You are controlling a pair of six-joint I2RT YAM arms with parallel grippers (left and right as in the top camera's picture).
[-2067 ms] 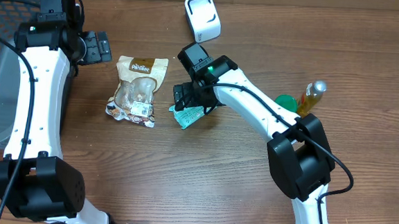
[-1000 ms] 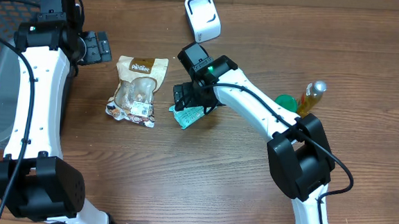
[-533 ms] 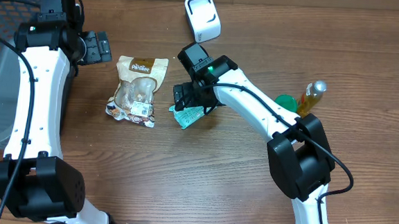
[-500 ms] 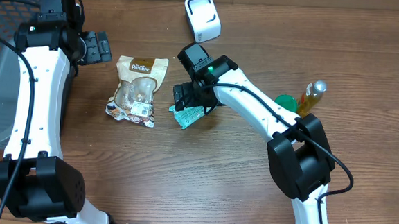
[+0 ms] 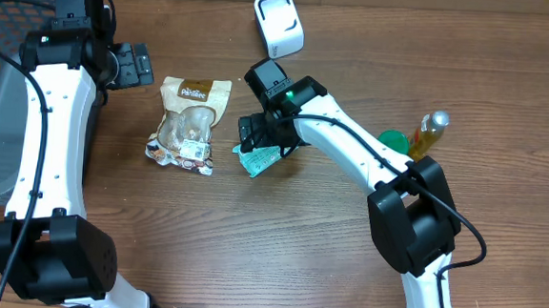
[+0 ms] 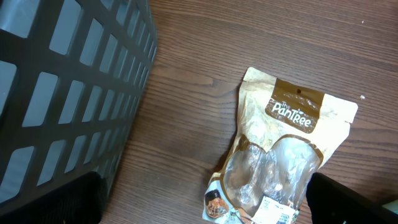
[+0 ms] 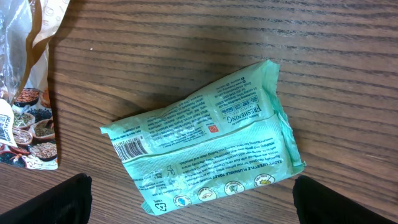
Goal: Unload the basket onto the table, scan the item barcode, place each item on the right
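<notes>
Tabletop (image 7: 348, 56); packet (image 7: 205, 146) barcode (image 7: 132, 149), right-wrist only

The brown wood-grain tabletop (image 7: 348, 74) is matt and finely ridged. The mint-green rectangular film packet (image 7: 205, 146) is crinkled, faintly glossy plastic. The tan pouch (image 6: 283, 155) has a matt paper-look face and a glossy clear window. The black lattice basket (image 6: 62, 74) is smooth plastic.

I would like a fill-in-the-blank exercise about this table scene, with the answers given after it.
The right gripper hovers, jaws open, over a ____ packet. The packet's barcode faces ____. The brown pouch bears the brand name ____. The left gripper is open and holds ____.
Missing words: green; up; PanTree; nothing.
</notes>
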